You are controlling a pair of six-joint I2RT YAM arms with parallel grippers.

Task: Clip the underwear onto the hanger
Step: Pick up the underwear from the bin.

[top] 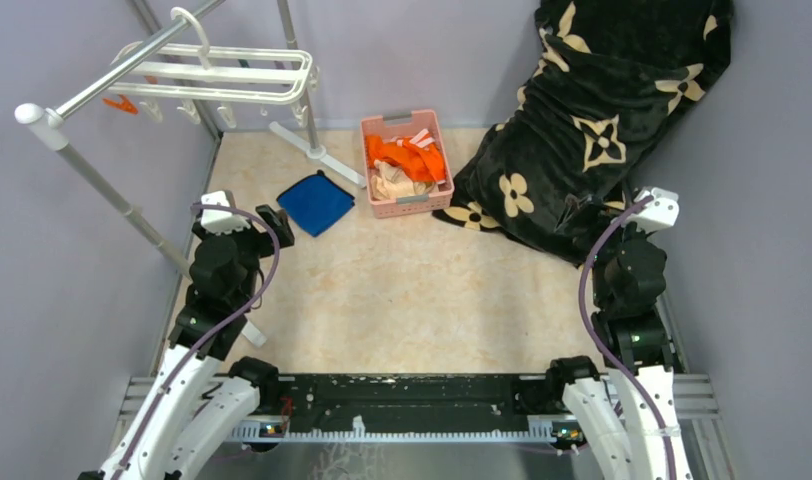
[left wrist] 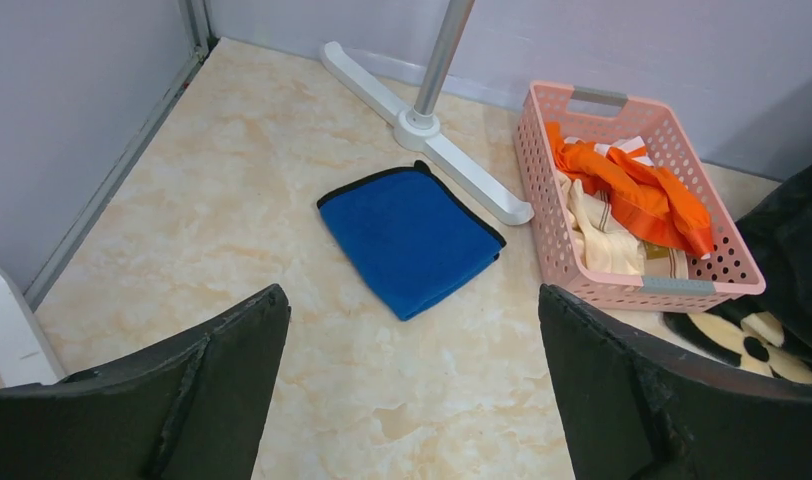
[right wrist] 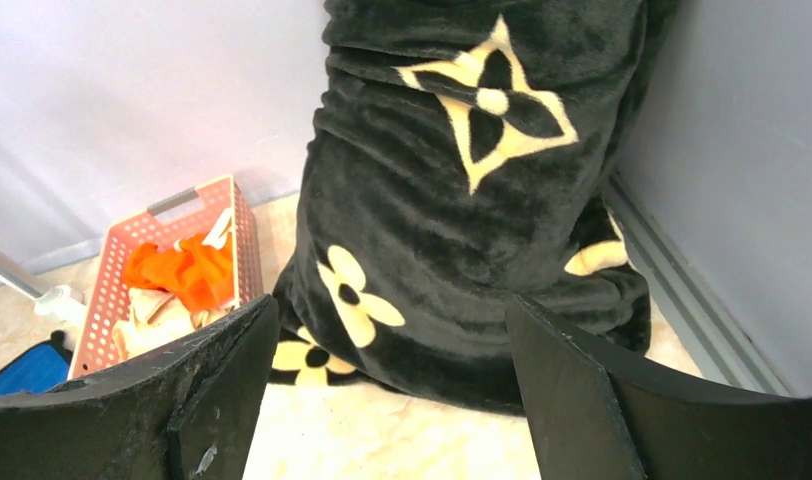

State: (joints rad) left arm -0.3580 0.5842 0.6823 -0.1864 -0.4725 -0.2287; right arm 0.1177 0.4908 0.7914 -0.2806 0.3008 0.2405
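The pale peach soft-fabric underwear (left wrist: 594, 228) lies inside the pink perforated plastic basket (left wrist: 642, 288), partly under the crumpled orange clothes (left wrist: 650, 188). I judge it is simply laundry that waits there, not yet picked up.

The white plastic hanger frame of parallel bars (top: 222, 74) hangs by its hook on the grey metal rack pole (top: 102, 84), up and to the far left of the basket. In this way its small clips dangle free below the bars.

The left gripper (left wrist: 412, 297) is nearer than the basket and to its left, with fingers spread wide and nothing between them. The right gripper (right wrist: 390, 306), nearer than the basket and to its right, is also spread and empty. The left looks like a waiting posture that faces the basket, while the right faces the black blanket.

Between the basket and the left gripper lies a folded blue cloth (top: 317, 203). At the right of the basket a black plush blanket with beige flowers (top: 592, 110) leans on the wall.

Most of the underwear is covered, and its label I cannot make out. The clips are too small to tell if any is open. No wrist view shows the hanger.
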